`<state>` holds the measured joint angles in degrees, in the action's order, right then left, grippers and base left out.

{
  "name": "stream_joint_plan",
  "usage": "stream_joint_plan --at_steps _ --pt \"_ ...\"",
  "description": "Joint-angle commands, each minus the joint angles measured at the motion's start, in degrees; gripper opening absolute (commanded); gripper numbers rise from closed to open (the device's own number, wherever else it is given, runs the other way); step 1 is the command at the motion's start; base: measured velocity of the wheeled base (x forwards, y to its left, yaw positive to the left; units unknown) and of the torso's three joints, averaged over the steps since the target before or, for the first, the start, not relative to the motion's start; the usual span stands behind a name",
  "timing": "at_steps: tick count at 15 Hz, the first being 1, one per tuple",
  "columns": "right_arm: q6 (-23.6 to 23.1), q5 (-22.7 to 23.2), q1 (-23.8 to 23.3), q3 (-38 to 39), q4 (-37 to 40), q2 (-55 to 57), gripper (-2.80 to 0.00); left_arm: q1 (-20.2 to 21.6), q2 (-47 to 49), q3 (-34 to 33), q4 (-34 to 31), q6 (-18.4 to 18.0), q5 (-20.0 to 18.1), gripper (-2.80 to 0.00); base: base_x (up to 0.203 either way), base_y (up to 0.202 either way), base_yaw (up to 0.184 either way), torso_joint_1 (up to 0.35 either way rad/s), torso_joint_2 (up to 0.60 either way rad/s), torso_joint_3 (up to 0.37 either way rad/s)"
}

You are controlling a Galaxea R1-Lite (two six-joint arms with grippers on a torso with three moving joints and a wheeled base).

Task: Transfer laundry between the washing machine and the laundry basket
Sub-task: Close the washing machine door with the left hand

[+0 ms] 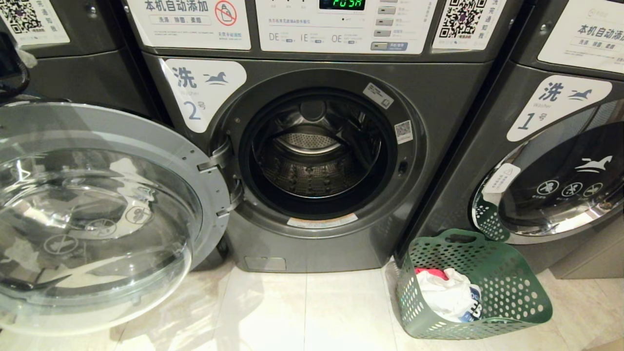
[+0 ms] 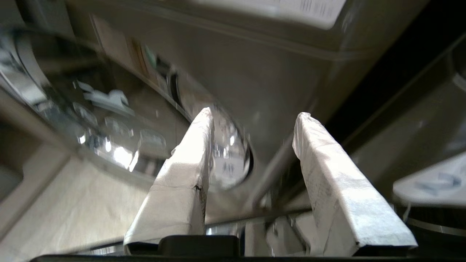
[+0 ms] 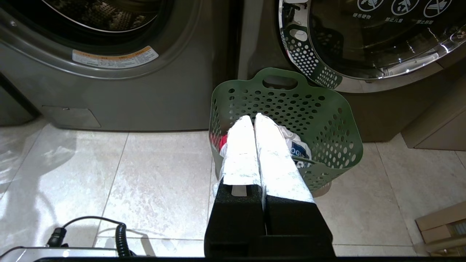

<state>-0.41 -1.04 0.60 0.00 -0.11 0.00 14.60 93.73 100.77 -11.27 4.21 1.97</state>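
The right gripper (image 3: 253, 117) has its two white-wrapped fingers (image 3: 242, 153) pressed together, closed on nothing, and it hangs above the floor with its tips in line with the basket (image 3: 320, 120). The left gripper (image 2: 253, 114) shows a clear gap between its wrapped fingers (image 2: 189, 160), so it stands apart and nothing is between them; in its own view, which is blurred, it faces the grey front of a machine and the edge of a round glass door. Only part of the left gripper shows in the head view, at the top left edge. The laundry (image 1: 448, 292) lies inside the basket (image 1: 516, 282): a white garment on top, a bit of red (image 1: 429, 271) at its far edge, and a piece with blue print at the near side (a yellow-orange piece I cannot make out). In the right wrist view the laundry (image 3: 296, 143) is mostly hidden behind the closed fingers, with red at one side and the printed white cloth at the other. The basket stands on the tiled floor (image 1: 302, 312), tilted, just beside the lower right corner of the washer (image 1: 438, 122) marked 2 and in front of washer 1 (image 1: 560, 146), whose door is shut. The door (image 1: 97, 209) of washer 2 is swung fully open to the left, and its drum (image 1: 312, 161) is in plain sight, with no garment to see inside. A black coiled cable (image 3: 120, 236) lies on the floor near the robot's base.
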Motion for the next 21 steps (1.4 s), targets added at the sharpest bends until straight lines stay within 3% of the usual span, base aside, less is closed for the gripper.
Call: stream_joint_plan --at_steps 1,5,10,14,17,21 --pt "0.0 0.0 0.0 0.0 -0.1 0.1 -2.80 0.9 -0.1 3.5 -10.2 1.3 -1.2 -2.80 0.000 0.000 0.000 0.000 0.00 0.000" --pt "0.1 -0.1 0.0 0.0 -0.1 0.1 -2.80 1.4 2.4 9.3 -28.0 7.0 -1.8 -2.80 0.000 0.000 0.000 0.000 0.00 0.000" --pt "0.2 -0.1 0.0 0.0 -0.1 0.1 -2.80 2.5 3.1 9.4 -30.6 7.0 -1.7 -2.80 0.000 0.000 0.000 0.000 0.00 0.000" --pt "0.2 -0.1 0.0 0.0 -0.1 0.1 -2.80 0.5 -3.4 9.6 -44.3 7.0 -3.2 -2.80 0.000 0.000 0.000 0.000 0.00 0.000" --pt "0.2 -0.1 0.0 0.0 -0.1 0.1 -2.80 -7.1 -9.7 9.5 -53.5 8.4 -3.9 -2.80 0.000 0.000 0.000 0.000 0.00 0.000" --pt "0.2 -0.1 0.0 0.0 -0.1 0.1 -2.80 -26.6 -13.6 9.4 -60.1 16.3 -3.5 -2.80 0.000 0.000 0.000 0.000 0.00 0.000"
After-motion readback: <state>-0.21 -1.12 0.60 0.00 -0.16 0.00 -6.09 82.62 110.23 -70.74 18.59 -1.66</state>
